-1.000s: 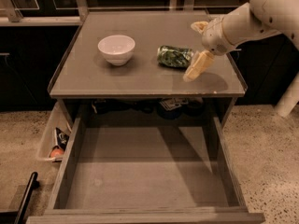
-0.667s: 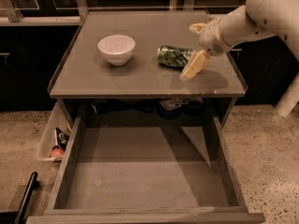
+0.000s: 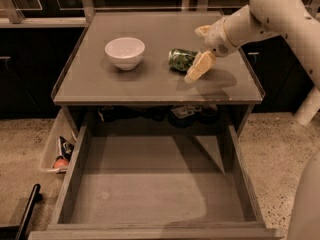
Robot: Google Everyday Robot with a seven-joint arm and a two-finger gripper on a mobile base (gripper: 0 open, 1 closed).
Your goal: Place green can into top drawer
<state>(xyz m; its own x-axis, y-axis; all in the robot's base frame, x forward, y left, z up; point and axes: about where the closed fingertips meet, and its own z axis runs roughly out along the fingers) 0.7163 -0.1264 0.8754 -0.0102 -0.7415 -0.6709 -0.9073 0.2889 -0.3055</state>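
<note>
The green can (image 3: 180,59) lies on its side on the flat grey cabinet top (image 3: 100,84), right of centre. My gripper (image 3: 195,54) is at the can's right end, low over the cabinet top. It is open, with one finger (image 3: 200,66) in front of the can and the other behind it. The can is not lifted. The top drawer (image 3: 150,184) is pulled fully out below the cabinet top, and its flat grey bottom is bare.
A white bowl (image 3: 124,52) stands on the cabinet top left of the can. A small bin (image 3: 61,154) with a few items hangs at the drawer's left side. A dark bar (image 3: 27,211) lies at the lower left on the speckled floor.
My gripper has moved a little to the left, closer around the can's right end. The can and bowl have not moved.
</note>
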